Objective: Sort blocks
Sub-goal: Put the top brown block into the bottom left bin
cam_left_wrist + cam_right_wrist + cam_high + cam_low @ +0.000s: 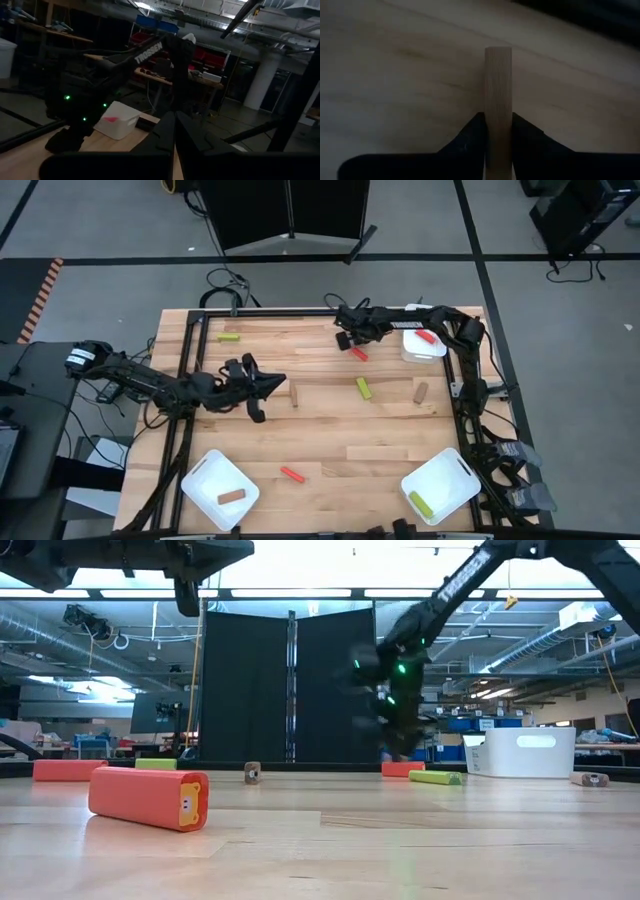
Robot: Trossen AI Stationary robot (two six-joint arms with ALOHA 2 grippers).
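Holding a plain wooden block clamped between its two fingers, the right gripper hangs over the far middle of the table, just beside the white tray at the far right edge. The left gripper waits over the left half of the table with its fingers pressed together and nothing between them. Sorting looks partly done: the far right tray already holds a red block, the tray at the near left corner holds a brown block, and the tray at the near right corner holds a yellow-green block. Loose blocks remain on the bare wood: a yellow-green one near the far left corner, a red one under the right arm, a brown one in the middle, a yellow-green one beside it, a brown one toward the right edge, and a red one near the near edge. By that count, most of the work is still ahead.
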